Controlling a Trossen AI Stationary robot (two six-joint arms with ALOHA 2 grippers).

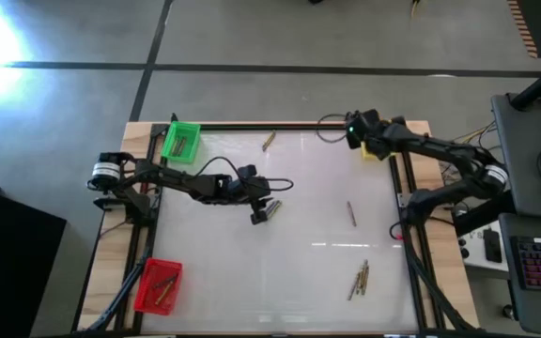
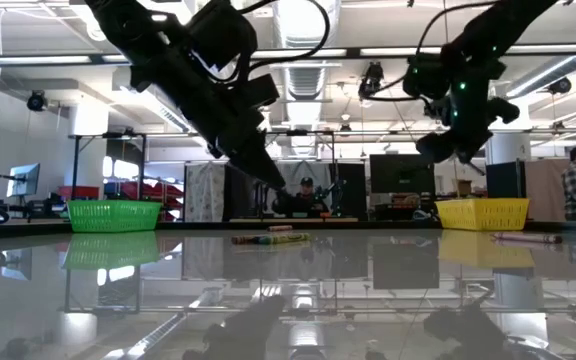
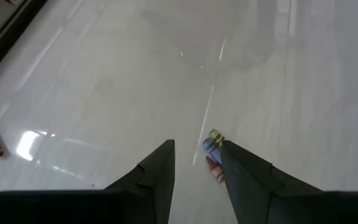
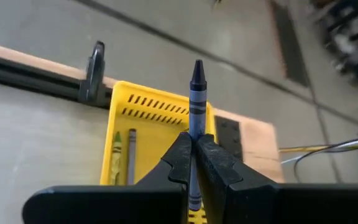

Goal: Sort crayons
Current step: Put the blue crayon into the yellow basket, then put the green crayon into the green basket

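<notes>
My right gripper (image 4: 194, 142) is shut on a blue crayon (image 4: 197, 93) and hangs over the yellow bin (image 4: 160, 109) at the table's far right corner (image 1: 372, 150). Two crayons (image 4: 123, 155) lie in that bin. My left gripper (image 3: 197, 163) stands open above the table's middle (image 1: 263, 212). A blue crayon (image 3: 212, 146) and a reddish one (image 3: 214, 168) lie on the table just past one of its fingers. More crayons lie loose at the far edge (image 1: 269, 141), right of centre (image 1: 351, 213) and near right (image 1: 360, 279). My right gripper pinches the blue crayon's wrapped body (image 4: 196, 127) between its two fingers. The crayon lies along the fingers, its pointed end sticking out past their tips and its other end showing far back between them (image 4: 194, 199). It is lifted clear, above the yellow bin.
A green bin (image 1: 180, 141) with crayons stands at the far left corner. A red bin (image 1: 160, 284) with crayons stands at the near left. A dark frame rail (image 1: 252, 127) runs along the far edge. People and desks show in the room beyond.
</notes>
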